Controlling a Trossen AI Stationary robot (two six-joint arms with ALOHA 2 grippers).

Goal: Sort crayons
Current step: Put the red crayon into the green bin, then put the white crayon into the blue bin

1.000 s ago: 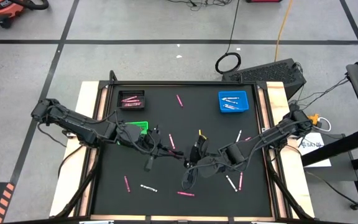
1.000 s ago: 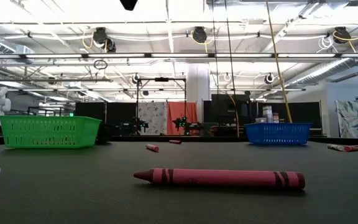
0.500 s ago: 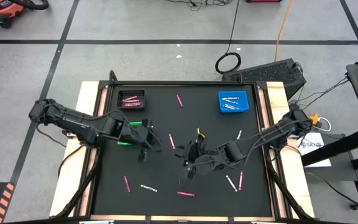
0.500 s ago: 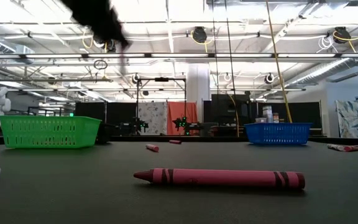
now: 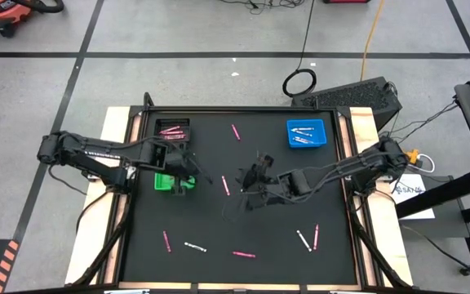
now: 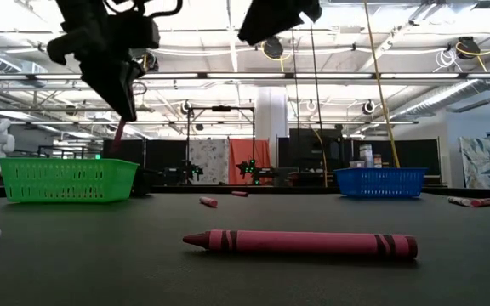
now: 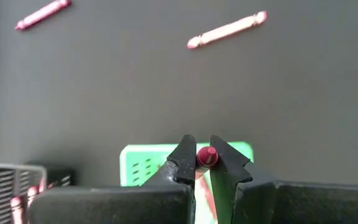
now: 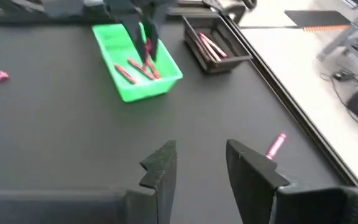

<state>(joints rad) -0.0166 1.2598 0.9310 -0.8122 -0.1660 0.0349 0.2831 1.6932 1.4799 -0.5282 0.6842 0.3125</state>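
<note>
Empty parted hand (image 8: 201, 163) facing green tray (image 8: 137, 62)

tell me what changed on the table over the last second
The left gripper, shut on a red crayon, swung from mid-table back over the green tray and now hangs above it. The right gripper rose from the table's near middle, moved toward the centre and opened; it holds nothing. The blue tray, the black tray and the loose crayons stayed put.

matt black table (image 5: 243, 233), perforated plastic green tray (image 6: 66, 180)
</note>
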